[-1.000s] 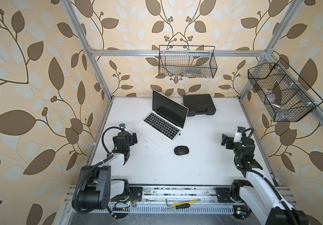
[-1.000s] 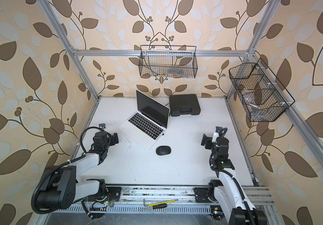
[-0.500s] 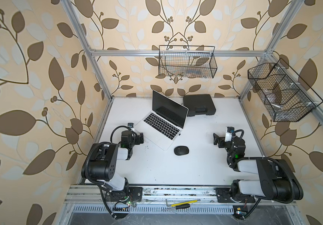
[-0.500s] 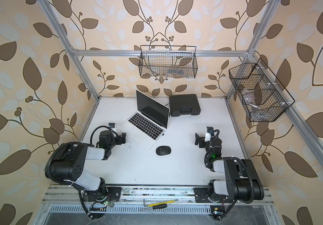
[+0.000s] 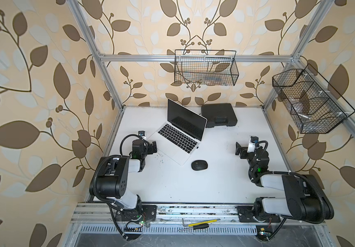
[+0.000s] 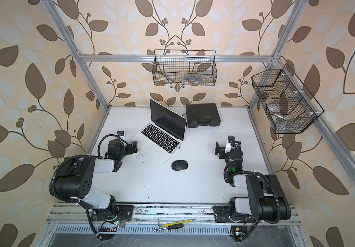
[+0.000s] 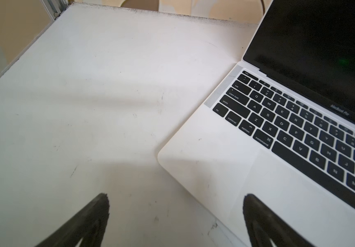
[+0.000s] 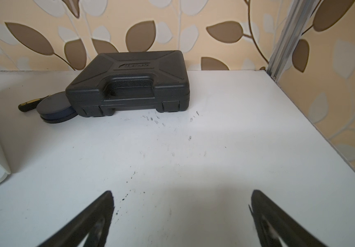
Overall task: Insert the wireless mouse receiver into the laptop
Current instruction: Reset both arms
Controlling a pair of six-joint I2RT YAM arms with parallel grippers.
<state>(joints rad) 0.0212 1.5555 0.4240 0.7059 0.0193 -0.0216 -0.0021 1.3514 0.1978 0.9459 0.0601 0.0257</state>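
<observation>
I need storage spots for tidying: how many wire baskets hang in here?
2. The back basket hangs from the rear rail above the case; the side basket hangs at the right-hand side. None seems hidden.

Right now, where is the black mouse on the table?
In both top views the black mouse lies on the white table, just right of the laptop's nearest corner, not touching it.
</observation>
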